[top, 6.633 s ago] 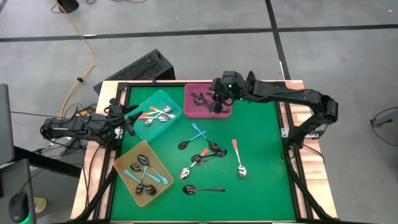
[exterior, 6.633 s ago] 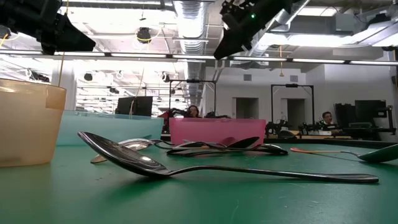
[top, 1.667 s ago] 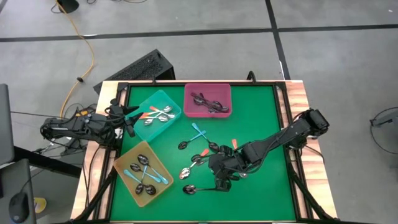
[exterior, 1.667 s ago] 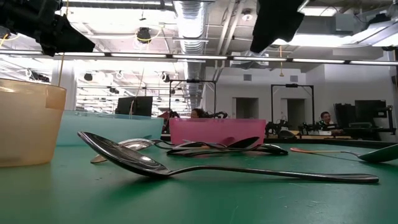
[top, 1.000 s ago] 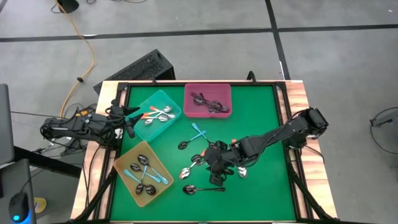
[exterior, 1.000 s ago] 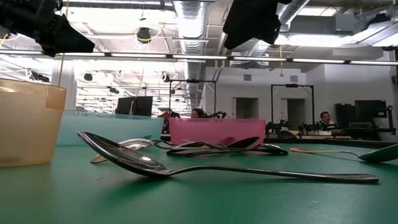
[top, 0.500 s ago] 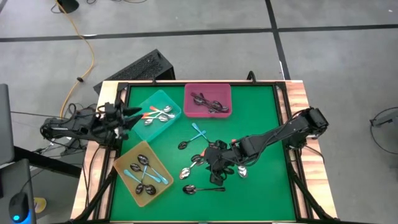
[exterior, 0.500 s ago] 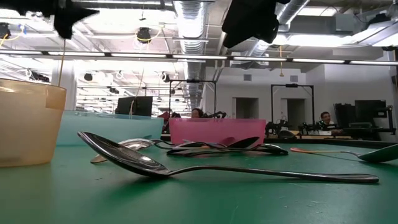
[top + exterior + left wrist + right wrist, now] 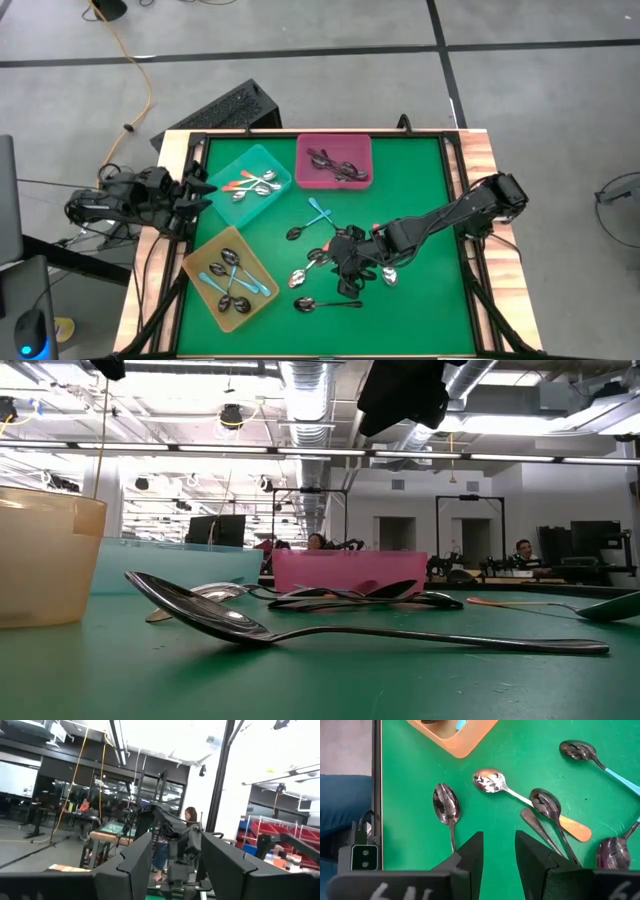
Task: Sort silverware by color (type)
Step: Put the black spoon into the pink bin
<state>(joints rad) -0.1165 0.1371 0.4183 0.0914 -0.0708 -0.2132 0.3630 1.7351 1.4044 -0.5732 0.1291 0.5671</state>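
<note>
Right claw (image 9: 498,851) hovers over the loose spoons mid-tabletop (image 9: 420,190), jaws narrowly parted, holding nothing. Nearest: dark spoon (image 9: 446,807) lying apart from the pile. I'd centre on its handle, descend straight, avoid the crossed spoons beside it. Left claw (image 9: 203,190) partly open, parked at the left edge.
</note>
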